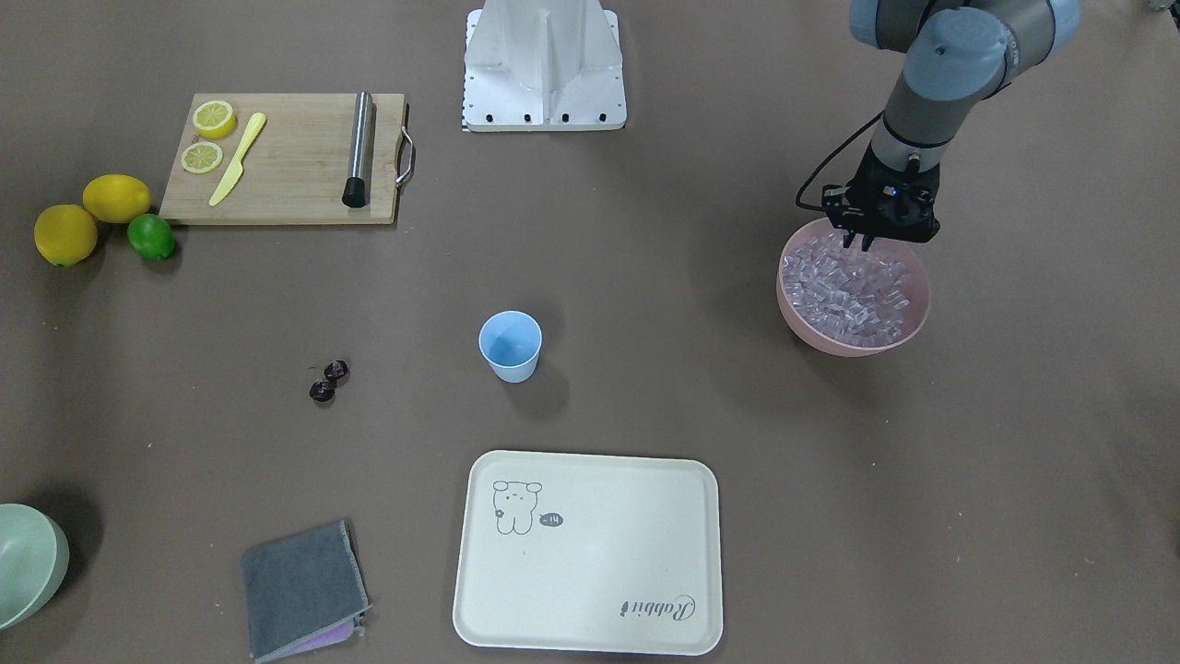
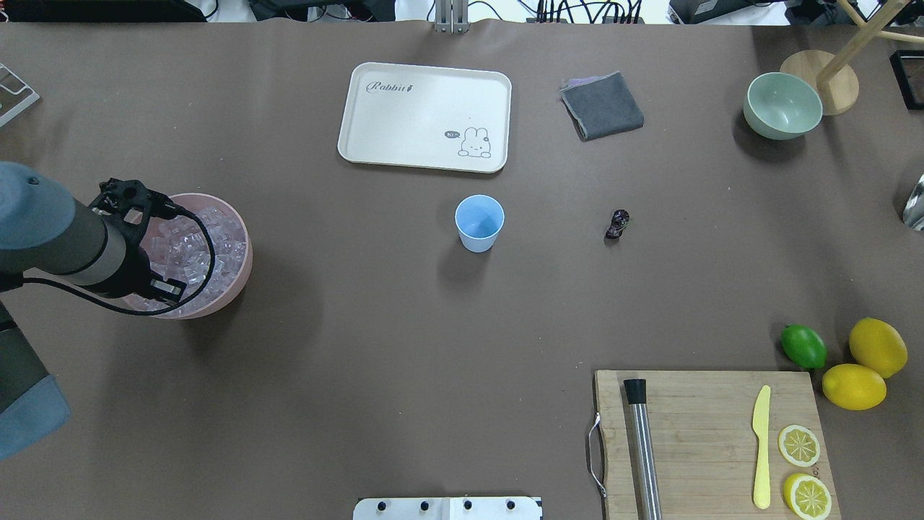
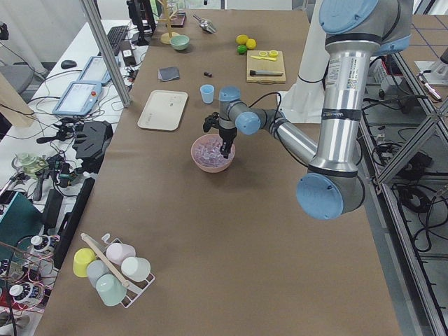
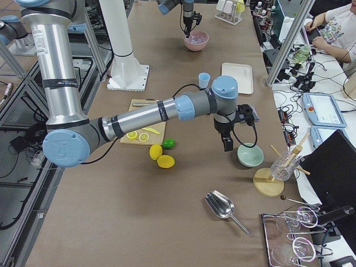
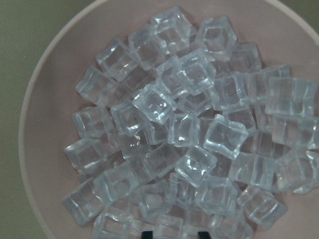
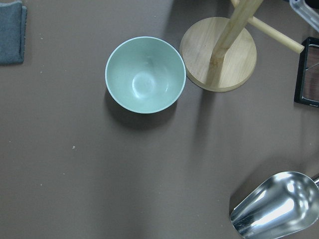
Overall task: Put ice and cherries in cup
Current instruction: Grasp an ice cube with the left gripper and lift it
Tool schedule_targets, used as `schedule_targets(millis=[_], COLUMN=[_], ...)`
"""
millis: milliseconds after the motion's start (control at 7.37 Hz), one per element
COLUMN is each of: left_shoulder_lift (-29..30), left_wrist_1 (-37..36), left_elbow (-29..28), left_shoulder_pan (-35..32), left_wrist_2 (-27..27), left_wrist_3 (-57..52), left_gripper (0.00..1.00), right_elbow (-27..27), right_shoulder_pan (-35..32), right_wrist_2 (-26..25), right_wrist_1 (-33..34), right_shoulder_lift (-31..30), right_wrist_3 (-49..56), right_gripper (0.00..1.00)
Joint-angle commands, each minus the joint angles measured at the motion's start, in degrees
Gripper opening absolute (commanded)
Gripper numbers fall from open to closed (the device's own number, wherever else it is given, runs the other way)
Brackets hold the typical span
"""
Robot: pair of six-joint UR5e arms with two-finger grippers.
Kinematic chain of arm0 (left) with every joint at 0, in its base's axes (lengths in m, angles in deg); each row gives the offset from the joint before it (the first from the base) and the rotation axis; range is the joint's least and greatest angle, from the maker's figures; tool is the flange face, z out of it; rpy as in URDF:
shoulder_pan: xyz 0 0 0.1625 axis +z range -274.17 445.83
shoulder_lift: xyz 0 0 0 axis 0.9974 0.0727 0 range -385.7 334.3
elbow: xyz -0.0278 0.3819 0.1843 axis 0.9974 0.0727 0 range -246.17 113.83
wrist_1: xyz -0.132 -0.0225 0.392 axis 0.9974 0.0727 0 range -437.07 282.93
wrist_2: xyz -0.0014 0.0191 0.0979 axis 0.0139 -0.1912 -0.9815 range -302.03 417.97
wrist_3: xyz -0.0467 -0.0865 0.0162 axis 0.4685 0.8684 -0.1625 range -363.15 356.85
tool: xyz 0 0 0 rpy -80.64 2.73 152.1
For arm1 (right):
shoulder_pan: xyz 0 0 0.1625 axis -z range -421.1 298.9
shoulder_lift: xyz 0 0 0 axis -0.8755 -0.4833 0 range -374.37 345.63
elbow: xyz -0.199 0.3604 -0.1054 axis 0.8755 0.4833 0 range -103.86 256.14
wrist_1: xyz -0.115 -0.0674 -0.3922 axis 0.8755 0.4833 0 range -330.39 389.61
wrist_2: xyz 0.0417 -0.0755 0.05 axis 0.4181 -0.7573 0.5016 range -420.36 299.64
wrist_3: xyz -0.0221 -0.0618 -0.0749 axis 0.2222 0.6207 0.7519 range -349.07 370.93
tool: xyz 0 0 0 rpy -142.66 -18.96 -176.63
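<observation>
The light blue cup [image 1: 510,346] stands upright near the table's middle and looks empty; it also shows in the overhead view [image 2: 479,222]. The two dark cherries [image 1: 327,380] lie on the table beside it, apart from it. The ice [image 5: 184,144] fills the pink bowl [image 1: 834,346]. My left gripper [image 1: 856,243] points down just over the ice at the bowl's robot-side edge, its fingertips [image 5: 146,233] a little apart, nothing clearly held. My right gripper [image 4: 227,147] hovers near the pale green bowl [image 6: 145,74]; I cannot tell whether it is open or shut.
A cream tray [image 1: 590,553] and a folded grey cloth [image 1: 302,587] lie on the operators' side. A cutting board [image 1: 286,157] holds lemon slices, a yellow knife and a metal rod, with lemons and a lime [image 1: 150,236] beside it. A metal scoop [image 6: 271,206] and a wooden stand [image 6: 218,54] are near the green bowl.
</observation>
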Motion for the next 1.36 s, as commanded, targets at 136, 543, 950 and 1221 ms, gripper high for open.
schedule_targets(millis=[136,543,950,1221], left_shoulder_lift=[0.35,4.80,25.49,33.79], left_wrist_1=[-0.09,-0.44,-10.06,-10.12], left_elbow=[1.01,0.06,-8.09,-14.41], left_shoulder_pan=[-0.51,-6.45,-9.29,-8.95], left_wrist_2=[0.04,5.20,7.16,7.16], left_wrist_3=[-0.08,-0.87,-0.61,1.75], left_gripper=[0.00,0.00,0.00,0.00], right_elbow=[-0.09,-0.09,0.17,0.34], right_shoulder_pan=[0.03,0.12,0.12,0.30], right_wrist_2=[-0.05,0.04,0.21,0.13], right_wrist_1=[0.00,0.09,0.09,0.09], right_shoulder_lift=[0.00,0.00,0.00,0.00], right_wrist_3=[-0.03,-0.03,-0.03,-0.12], right_gripper=[1.00,1.00,1.00,1.00])
